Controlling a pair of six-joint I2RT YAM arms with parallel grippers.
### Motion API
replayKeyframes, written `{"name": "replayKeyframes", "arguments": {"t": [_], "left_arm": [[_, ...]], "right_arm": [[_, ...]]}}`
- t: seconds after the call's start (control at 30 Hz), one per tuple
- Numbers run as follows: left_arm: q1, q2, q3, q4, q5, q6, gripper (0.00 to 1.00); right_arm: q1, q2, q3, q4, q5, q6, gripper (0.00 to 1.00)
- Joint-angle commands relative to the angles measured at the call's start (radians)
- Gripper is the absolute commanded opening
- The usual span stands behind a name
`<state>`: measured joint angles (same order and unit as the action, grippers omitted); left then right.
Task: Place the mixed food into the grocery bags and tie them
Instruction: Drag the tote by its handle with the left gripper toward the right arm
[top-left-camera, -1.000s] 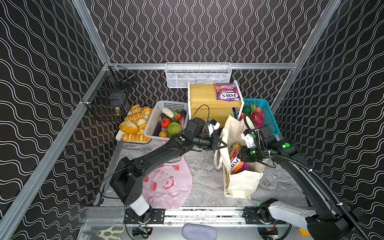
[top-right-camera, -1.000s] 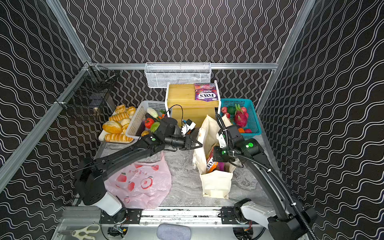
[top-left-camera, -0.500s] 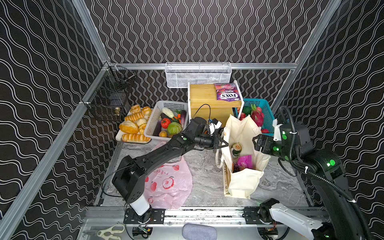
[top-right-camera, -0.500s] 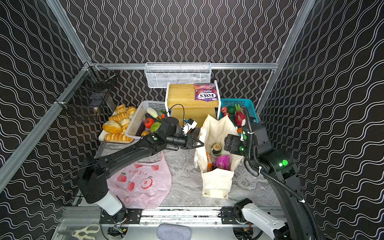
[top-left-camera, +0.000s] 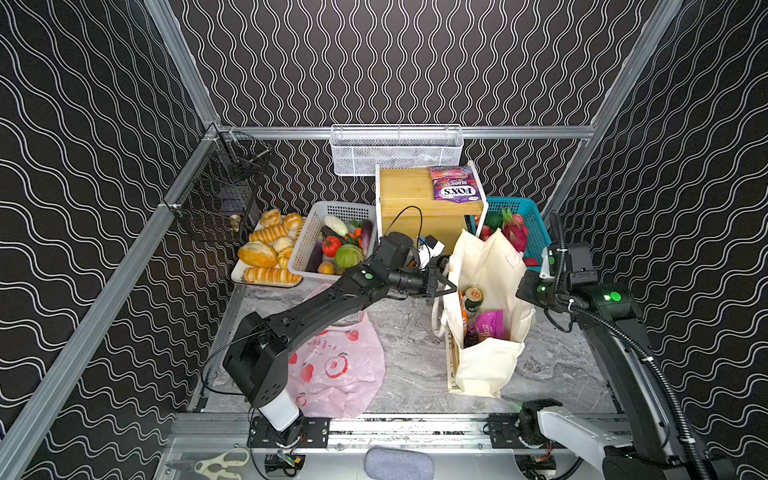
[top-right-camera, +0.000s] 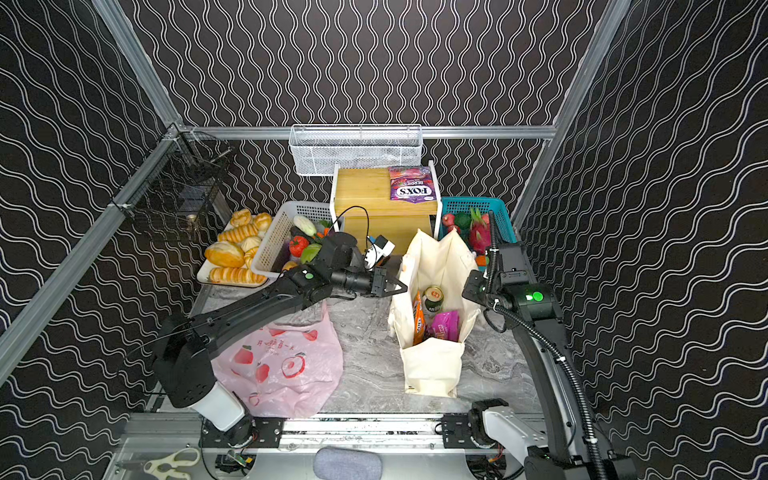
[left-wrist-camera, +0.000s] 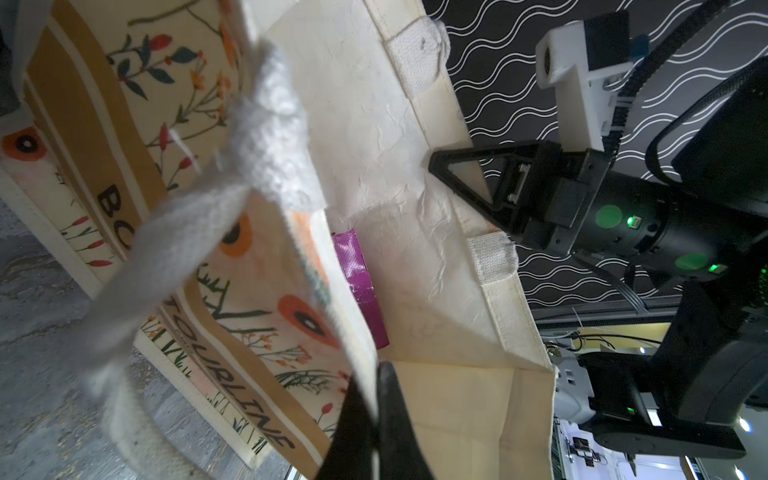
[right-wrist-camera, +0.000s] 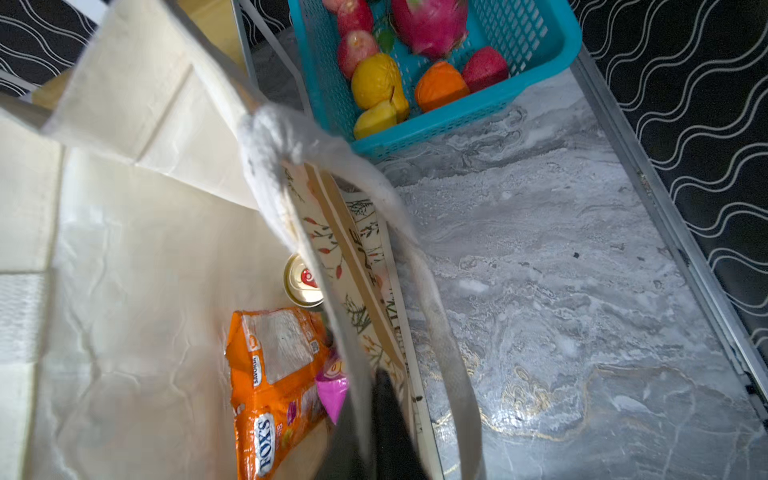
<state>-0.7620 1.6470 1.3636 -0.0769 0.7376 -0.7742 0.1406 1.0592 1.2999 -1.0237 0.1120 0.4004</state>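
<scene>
The cream canvas tote (top-left-camera: 486, 365) (top-right-camera: 432, 365) stands open on the marble top. My left gripper (top-left-camera: 451, 286) (left-wrist-camera: 376, 374) is shut on its left rim, and my right gripper (top-left-camera: 521, 286) (right-wrist-camera: 370, 386) is shut on its right rim. Inside lie a green can (top-left-camera: 473, 297) (right-wrist-camera: 301, 282), an orange FOX'S packet (top-right-camera: 419, 316) (right-wrist-camera: 270, 386) and a purple snack packet (top-left-camera: 490, 326) (left-wrist-camera: 361, 286). The pink apple-print plastic bag (top-left-camera: 336, 370) lies flat under the left arm. A green cabbage (top-left-camera: 348, 255) and a red tomato-like vegetable (top-left-camera: 331, 245) sit in the white basket (top-left-camera: 307, 249).
A purple FOX'S packet (top-left-camera: 455, 189) lies on the wooden box behind the tote. The teal basket (top-left-camera: 536, 232) of fruit stands at the back right, a bread tray (top-left-camera: 266, 253) at the back left. Scissors (top-left-camera: 220, 461) lie on the front rail.
My right gripper came up out of the tote, leaving the packets inside, swung to the right and shut on the tote's right rim. The left gripper kept its hold.
</scene>
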Motion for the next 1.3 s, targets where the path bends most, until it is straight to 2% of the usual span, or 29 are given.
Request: {"name": "replayKeyframes", "arguments": {"t": [0.0,0.13,0.3,0.5,0.77,0.97,1.27], "left_arm": [[-0.011,-0.004,0.021,0.042,0.059,0.03,0.0],[-0.053,-0.006,0.034,0.076,0.07,0.0,0.0],[-0.103,0.031,0.132,-0.01,0.084,0.006,0.0],[-0.155,0.083,0.211,-0.005,0.078,-0.015,0.0],[-0.206,0.212,0.358,-0.003,0.042,-0.019,0.0],[-0.259,0.335,0.501,0.009,0.002,-0.04,0.0],[-0.289,0.591,0.855,-0.055,-0.036,-0.042,0.0]], "right_arm": [[-0.006,-0.024,0.023,0.038,0.074,-0.028,0.0],[-0.013,-0.08,0.013,0.061,0.173,-0.052,0.0],[-0.028,-0.112,0.04,0.053,0.211,-0.071,0.0],[-0.072,-0.119,0.053,0.047,0.279,-0.088,0.0],[-0.235,-0.128,-0.041,0.239,0.242,-0.076,0.0],[-0.408,-0.097,-0.043,0.331,0.124,-0.122,0.0],[-0.599,-0.038,-0.059,0.411,0.019,-0.18,0.0]]}}
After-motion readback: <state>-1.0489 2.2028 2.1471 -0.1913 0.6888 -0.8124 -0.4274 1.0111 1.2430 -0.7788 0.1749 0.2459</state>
